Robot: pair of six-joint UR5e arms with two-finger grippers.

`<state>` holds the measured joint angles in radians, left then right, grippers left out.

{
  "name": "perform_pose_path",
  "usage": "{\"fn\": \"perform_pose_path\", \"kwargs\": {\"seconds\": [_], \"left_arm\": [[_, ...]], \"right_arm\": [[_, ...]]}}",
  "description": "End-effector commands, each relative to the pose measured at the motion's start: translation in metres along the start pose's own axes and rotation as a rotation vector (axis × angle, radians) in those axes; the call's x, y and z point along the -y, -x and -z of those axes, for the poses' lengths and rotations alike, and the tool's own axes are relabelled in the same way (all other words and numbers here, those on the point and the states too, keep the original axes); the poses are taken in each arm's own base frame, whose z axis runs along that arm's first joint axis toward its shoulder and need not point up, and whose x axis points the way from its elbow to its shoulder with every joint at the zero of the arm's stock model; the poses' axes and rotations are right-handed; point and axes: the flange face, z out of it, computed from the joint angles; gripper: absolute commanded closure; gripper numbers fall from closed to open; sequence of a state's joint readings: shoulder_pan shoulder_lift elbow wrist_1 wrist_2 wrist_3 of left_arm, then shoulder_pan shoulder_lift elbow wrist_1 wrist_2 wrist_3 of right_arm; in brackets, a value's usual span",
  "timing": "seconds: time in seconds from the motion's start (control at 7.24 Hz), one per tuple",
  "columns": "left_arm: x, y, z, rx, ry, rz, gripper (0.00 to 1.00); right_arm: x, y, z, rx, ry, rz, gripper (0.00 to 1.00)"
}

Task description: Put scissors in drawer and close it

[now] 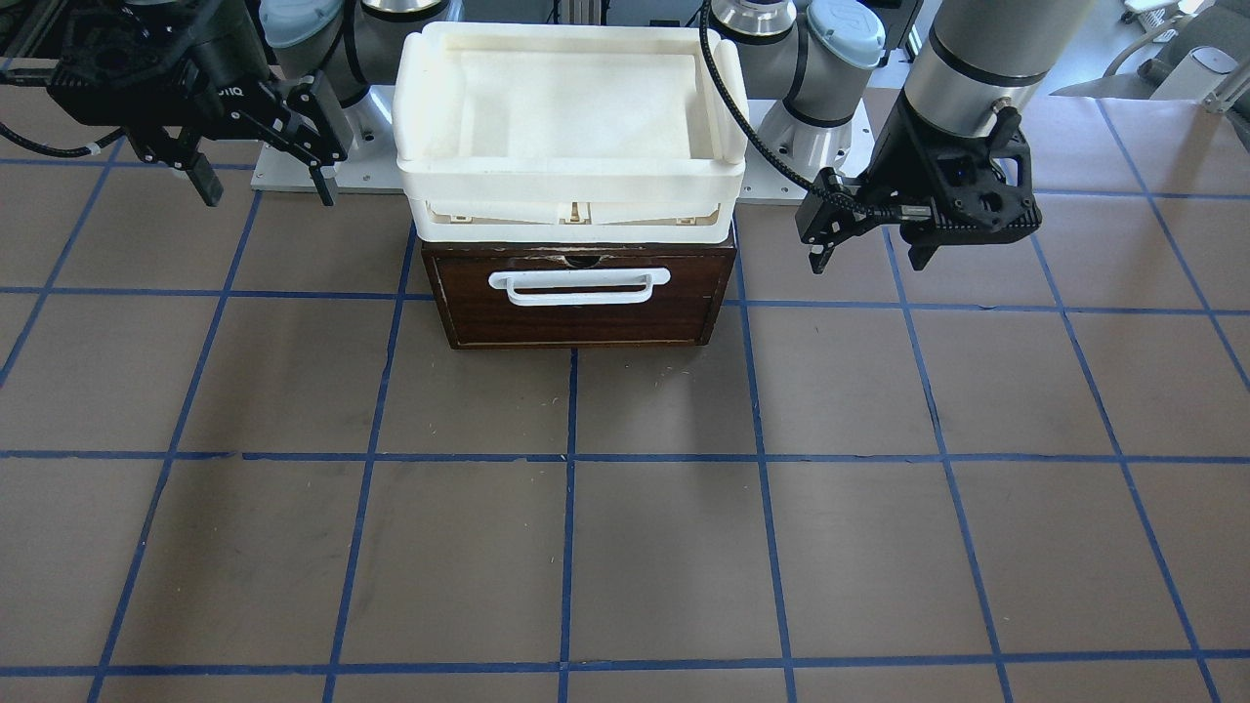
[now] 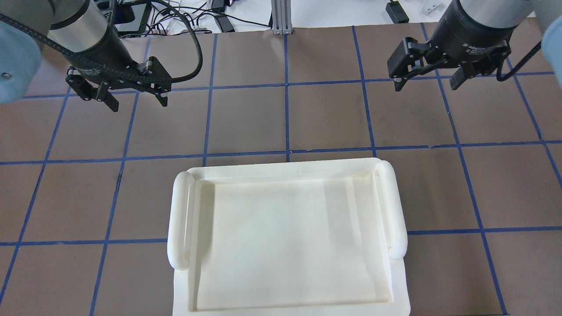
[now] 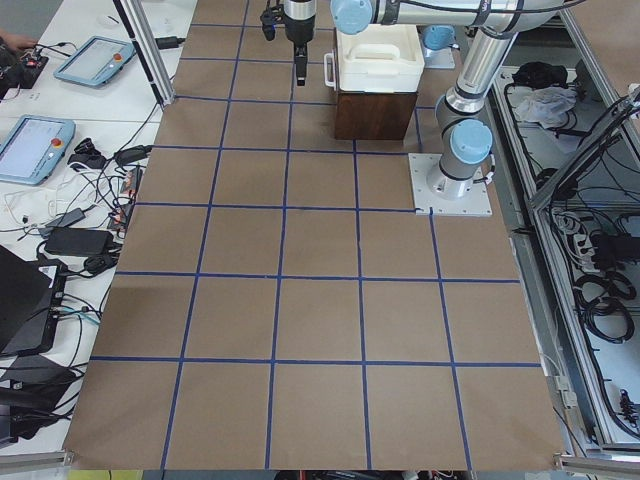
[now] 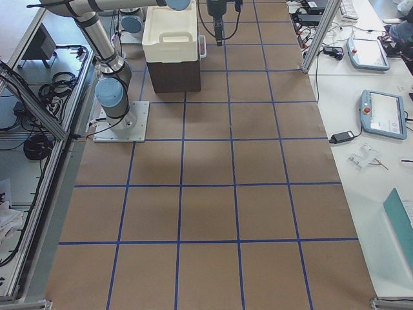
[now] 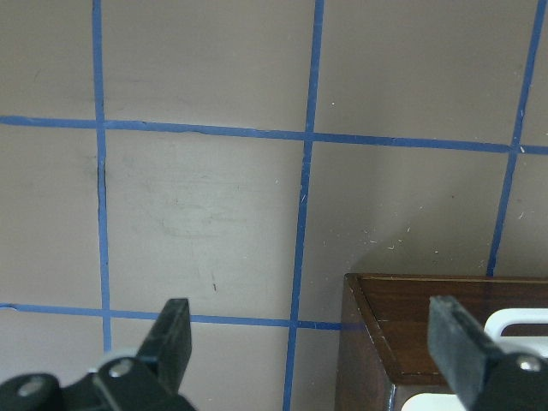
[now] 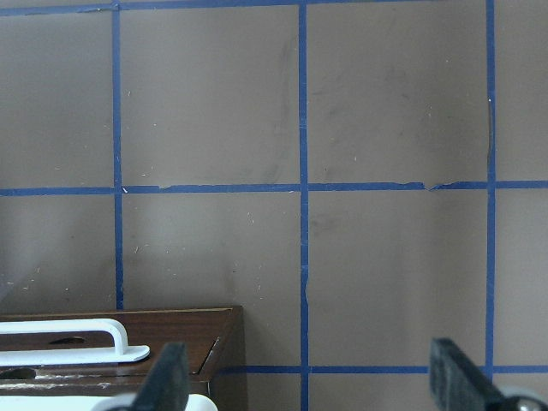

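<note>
The dark brown wooden drawer (image 1: 581,317) with its white bar handle (image 1: 581,283) sits at the table's robot side, its front flush with its case and its inside hidden. The scissors show in no view. My left gripper (image 1: 869,256) hangs open and empty beside the drawer, above the table; it also shows in the overhead view (image 2: 138,103). My right gripper (image 1: 266,190) hangs open and empty on the drawer's other side, also in the overhead view (image 2: 426,84). The left wrist view shows a drawer corner (image 5: 428,317); the right wrist view shows the handle (image 6: 68,338).
A cream-white plastic tray (image 1: 566,181) rests on top of the drawer's case and holds nothing; it fills the near middle of the overhead view (image 2: 180,219). The brown table with blue grid lines (image 1: 625,547) stretches out in front of the drawer.
</note>
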<state>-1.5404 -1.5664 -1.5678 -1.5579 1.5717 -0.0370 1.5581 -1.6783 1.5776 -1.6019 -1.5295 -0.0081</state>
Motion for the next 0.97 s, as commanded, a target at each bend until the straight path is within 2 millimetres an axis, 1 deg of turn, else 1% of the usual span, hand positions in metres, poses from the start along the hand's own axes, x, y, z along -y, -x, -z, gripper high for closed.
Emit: {"fn": "perform_pose_path", "kwargs": {"seconds": [0.0, 0.28, 0.83], "left_arm": [[-0.0029, -0.0034, 0.0034, 0.000, -0.009, -0.008, 0.00], [-0.0041, -0.0032, 0.0048, 0.002, -0.010, -0.008, 0.00], [-0.0021, -0.0029, -0.0037, 0.007, 0.002, -0.008, 0.00]], "right_arm": [[-0.0002, -0.0015, 0.0008, -0.003, 0.000, -0.003, 0.00], [-0.0003, -0.0009, 0.0010, -0.005, -0.002, -0.001, 0.00], [-0.0033, -0.0006, 0.0054, -0.003, -0.009, -0.003, 0.00]]}}
